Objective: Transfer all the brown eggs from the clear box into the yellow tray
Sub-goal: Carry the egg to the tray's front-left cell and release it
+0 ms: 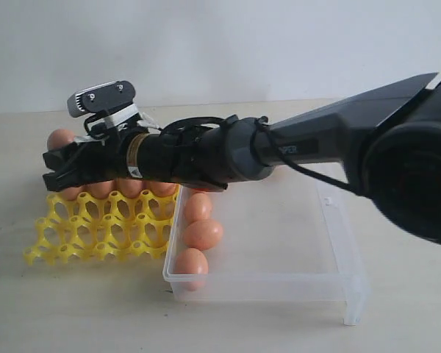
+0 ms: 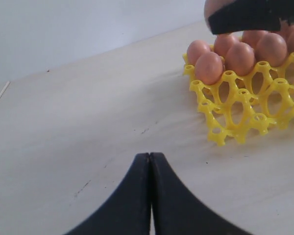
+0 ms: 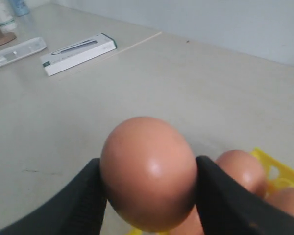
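The right gripper [image 3: 149, 196] is clasping one smooth, glossy orange-brown egg [image 3: 147, 166] between its black fingers, the oval's long axis standing roughly upright, over the far side of the yellow lattice tray [image 1: 95, 235]. More than three eggs [image 1: 203, 234] are lying in the clear plastic box [image 1: 279, 283]. The tray's own eggs are partly hidden. The left gripper [image 2: 150, 157] is pressing its fingers together, empty.

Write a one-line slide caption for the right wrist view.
Right gripper holds a brown egg between its jaws, near eggs seated in the yellow tray.
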You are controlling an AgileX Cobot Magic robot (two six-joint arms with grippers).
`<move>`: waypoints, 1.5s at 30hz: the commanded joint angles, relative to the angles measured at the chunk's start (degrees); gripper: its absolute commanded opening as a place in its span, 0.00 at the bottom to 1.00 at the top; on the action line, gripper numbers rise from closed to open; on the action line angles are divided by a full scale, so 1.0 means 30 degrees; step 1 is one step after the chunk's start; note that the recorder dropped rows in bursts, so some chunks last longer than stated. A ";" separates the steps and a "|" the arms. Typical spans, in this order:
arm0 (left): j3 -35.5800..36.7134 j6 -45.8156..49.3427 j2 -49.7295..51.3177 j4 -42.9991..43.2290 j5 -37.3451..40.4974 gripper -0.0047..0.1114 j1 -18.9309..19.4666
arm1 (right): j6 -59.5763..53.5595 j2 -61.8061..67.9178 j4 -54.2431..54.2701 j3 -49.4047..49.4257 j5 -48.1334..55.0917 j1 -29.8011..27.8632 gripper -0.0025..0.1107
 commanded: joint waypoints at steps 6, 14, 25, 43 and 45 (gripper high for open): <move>-0.0077 -0.0108 -0.0116 -0.0001 -0.0086 0.04 -0.0035 | 0.2257 0.0541 -0.2201 -0.0908 -0.0560 0.0369 0.02; -0.0077 -0.0108 -0.0116 -0.0001 -0.0086 0.04 -0.0035 | 0.2724 0.0669 -0.2406 -0.0908 -0.0560 0.0369 0.02; -0.0077 -0.0108 -0.0116 -0.0001 -0.0086 0.04 -0.0035 | 0.1981 0.1738 -0.2131 -0.0908 -0.0728 0.0688 0.02; -0.0077 -0.0108 -0.0116 -0.0001 -0.0086 0.04 -0.0035 | 0.0490 0.1981 -0.1244 -0.0908 -0.0186 0.0688 0.19; -0.0077 -0.0108 -0.0116 -0.0001 -0.0086 0.04 -0.0035 | 0.0490 0.2089 -0.1009 -0.0908 -0.0186 0.0688 0.23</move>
